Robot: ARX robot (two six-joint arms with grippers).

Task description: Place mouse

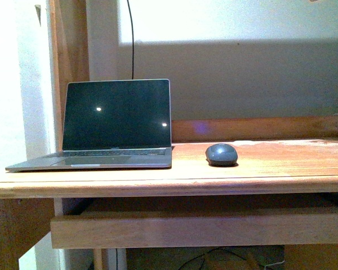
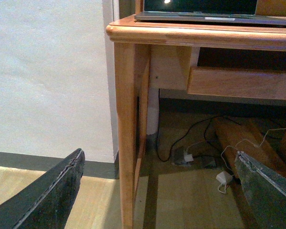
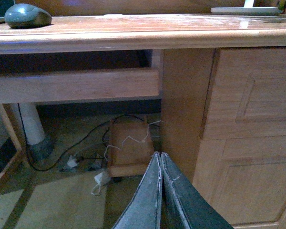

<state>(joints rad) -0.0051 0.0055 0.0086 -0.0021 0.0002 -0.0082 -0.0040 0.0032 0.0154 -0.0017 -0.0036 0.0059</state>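
The mouse [image 1: 221, 154] is small, round and dark grey. It sits flat on the wooden desk top, a little right of the middle of the front picture. Nothing touches it. In the right wrist picture the mouse [image 3: 27, 15] shows in the upper left corner.

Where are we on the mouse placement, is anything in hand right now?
The mouse sits on the desk right of the laptop, apart from it, so placement looks done or not yet begun. Nothing is in hand: left gripper jaws are open, right gripper jaws are shut and empty, both below desk level.
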